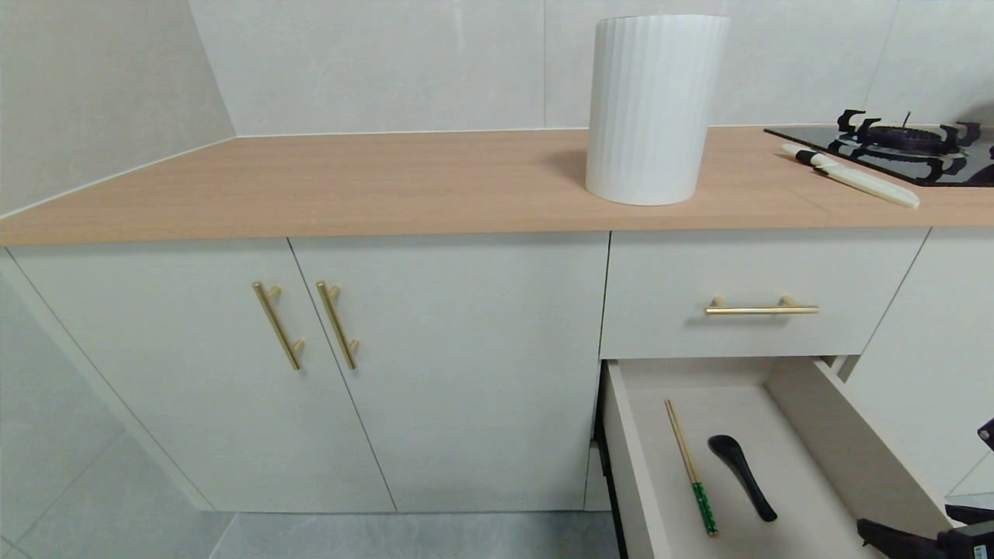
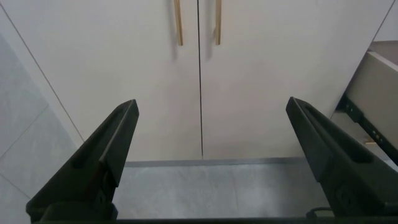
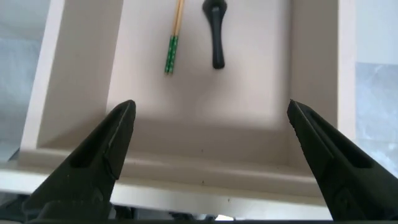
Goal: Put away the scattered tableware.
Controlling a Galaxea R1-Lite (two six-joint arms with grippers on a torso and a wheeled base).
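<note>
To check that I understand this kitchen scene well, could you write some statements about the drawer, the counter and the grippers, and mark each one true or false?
1. The lower drawer is open. True.
2. The knife lies on the counter near the stove. True.
3. The black spoon lies on the counter. False: it lies in the open drawer, beside the chopsticks.
4. The right gripper holds the chopsticks. False: its jaws are open and empty.
5. The white container lies on its side. False: it stands upright on the counter.
</note>
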